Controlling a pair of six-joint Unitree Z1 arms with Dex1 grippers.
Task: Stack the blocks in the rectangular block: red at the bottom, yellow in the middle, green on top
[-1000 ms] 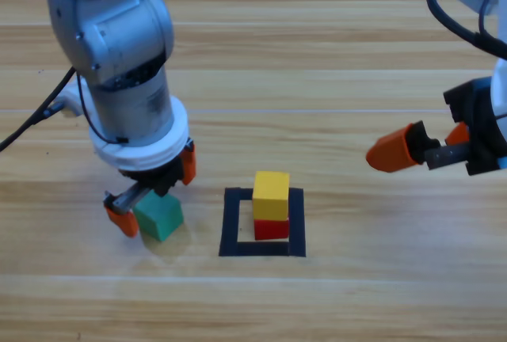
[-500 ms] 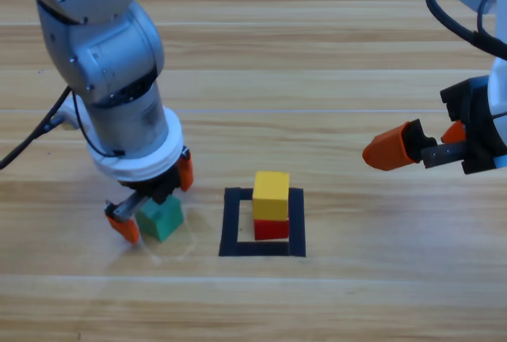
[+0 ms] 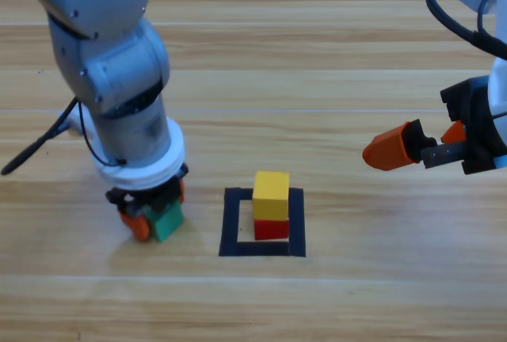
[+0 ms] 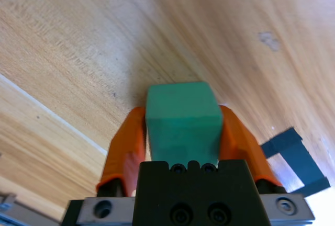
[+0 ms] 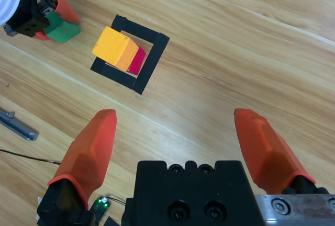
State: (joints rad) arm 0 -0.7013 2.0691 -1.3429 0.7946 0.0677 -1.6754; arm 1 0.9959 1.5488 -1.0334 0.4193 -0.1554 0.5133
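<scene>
Wooden table [image 3: 333,57] — black cable [image 3: 36,156] lying at its left.

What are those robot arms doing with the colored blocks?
The left gripper has its orange jaws shut on the green cube, which sits on the table left of the black tape square. Inside the square, the yellow cube already sits on the red cube. The right gripper waits open at the right edge. Green goes on top next.

Illumination bright and even. Soft, short shadows lie on the tabletop [image 3: 333,81]. Overexposed glare at the left wrist view's lower right corner. No motion blur noted.
</scene>
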